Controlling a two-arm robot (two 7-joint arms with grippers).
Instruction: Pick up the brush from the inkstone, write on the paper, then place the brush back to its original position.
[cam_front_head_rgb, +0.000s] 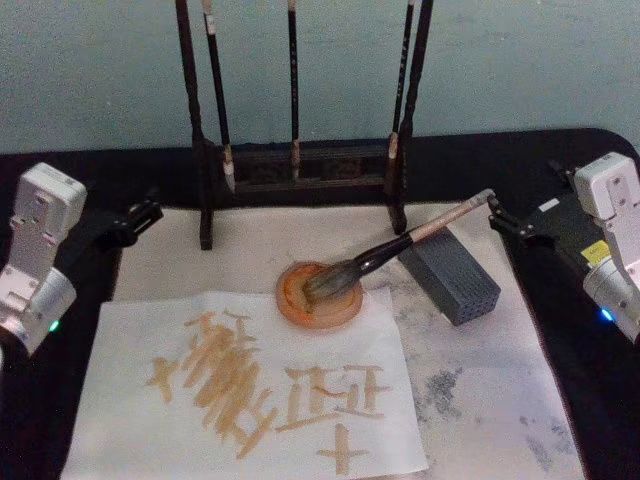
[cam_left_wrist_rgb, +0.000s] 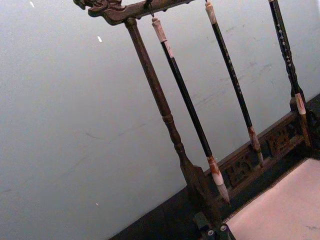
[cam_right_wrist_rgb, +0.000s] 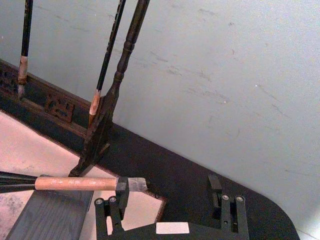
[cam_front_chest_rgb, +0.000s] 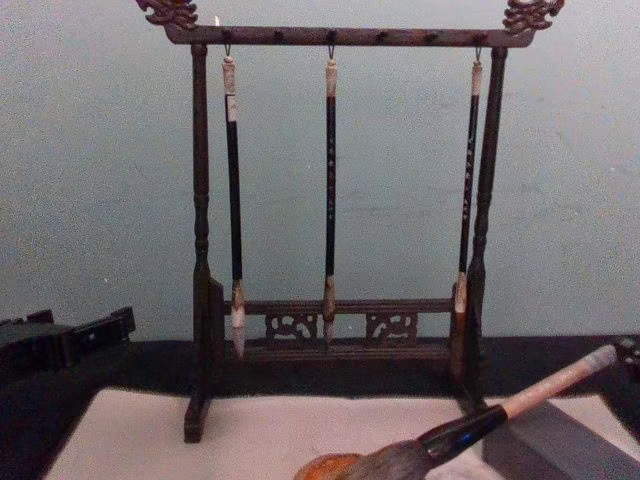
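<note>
Head view looks steeply down; chest view faces the tall dark wooden brush rack (cam_front_chest_rgb: 345, 350) level, mid-frame; both wrist views share it.

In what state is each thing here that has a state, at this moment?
brush: lying, bristles in inkstone, handle on grey block
paper: flat, covered with brown strokes
slim brushes: three, hanging on rack
right gripper: open, at brush's handle end
left gripper: parked left of paper

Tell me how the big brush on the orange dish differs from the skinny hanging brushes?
The big brush lies tilted, bristles in the orange dish, handle propped on a grey block; the skinny brushes hang straight down from the wooden rack. The big brush is thick with a bushy head; the skinny brushes have small tips. Only the skinny brushes have dark shafts.
</note>
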